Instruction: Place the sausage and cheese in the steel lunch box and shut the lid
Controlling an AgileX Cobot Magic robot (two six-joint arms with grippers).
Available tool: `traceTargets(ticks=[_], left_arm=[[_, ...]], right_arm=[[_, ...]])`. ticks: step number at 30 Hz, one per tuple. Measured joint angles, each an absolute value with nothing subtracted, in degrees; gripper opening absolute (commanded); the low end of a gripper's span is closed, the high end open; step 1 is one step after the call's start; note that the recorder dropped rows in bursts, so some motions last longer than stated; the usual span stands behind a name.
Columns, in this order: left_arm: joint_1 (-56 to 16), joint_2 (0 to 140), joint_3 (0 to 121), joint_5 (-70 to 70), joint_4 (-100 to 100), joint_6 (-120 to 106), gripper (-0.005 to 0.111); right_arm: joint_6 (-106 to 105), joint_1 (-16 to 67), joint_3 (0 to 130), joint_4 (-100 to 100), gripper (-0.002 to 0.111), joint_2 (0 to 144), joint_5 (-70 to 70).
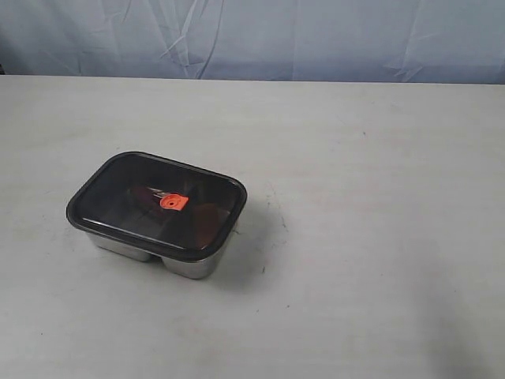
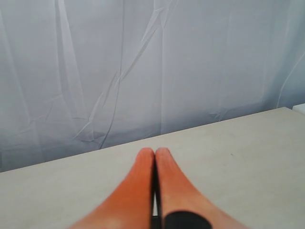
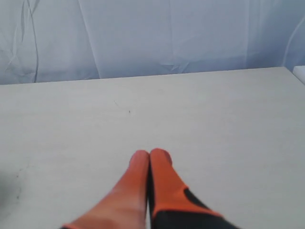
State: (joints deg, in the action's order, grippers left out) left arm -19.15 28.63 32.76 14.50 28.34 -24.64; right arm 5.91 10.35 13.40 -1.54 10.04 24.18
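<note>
While the table (image 1: 379,237) shows just one item in the ext. view, the risk is small but not nil. The steel lunch box (image 1: 185,264) sits left of centre. The lid (image 1: 118,197) lies flat over it and covers all four edges as far as I can see.

Can't tell if the seal is pressed home all round: the near corner looks flush, the far edge is too dim to judge. If the lid is only resting, a nudge or lift could pop it off and spill the contents. A re-press done off-centre could tip or skid the box, b/c steel prob. slides easily on a smooth top.

The left gripper (image 2: 155,151) and right gripper (image 3: 149,153) both have their orange fingers pinched together w/ nothing between them. Both are over plain table, w/ no box in their views.

Through the tint there's a long dark-red shape in the left compartment, likely the sausage (image 1: 147,194). A brownish lump in the right one is likely the cheese (image 1: 207,219). It's too dark to be sure. The orange tab (image 1: 173,202) sits mid-lid. If it isn't seated the seal may leak, and I can't tell if it is.

Only the ext. view shows the box, lid and food, and no arm appears in it. The wrist views give fingers, table and wrinkled backdrop (image 2: 190,62) only. So by sight, jaw state comes from them alone, and box position from the ext. view alone.
</note>
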Motion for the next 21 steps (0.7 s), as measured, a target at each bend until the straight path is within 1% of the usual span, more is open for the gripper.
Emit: traceTargets(ticks=[3,7,13,21], left_arm=[[-19.15,28.63,32.76,14.5,28.34,-24.64,0.0],[-19.15,28.63,32.76,14.5,28.21,-24.64,0.0],[-19.15,28.54,32.76,14.5,28.21,-24.64,0.0],[-19.15,28.54,32.76,14.5,28.21,-24.64,0.0]], right_arm=[[4.04,9.92,10.34,-1.54,-0.001,5.56,24.18],[3.37,7.26,7.34,-1.07,-0.001,0.89,24.29],[2.53,2.79,5.18,-0.74,-0.001,0.44,24.92],[-2.1,2.32,3.38,-0.74,-0.001,0.35,24.17]])
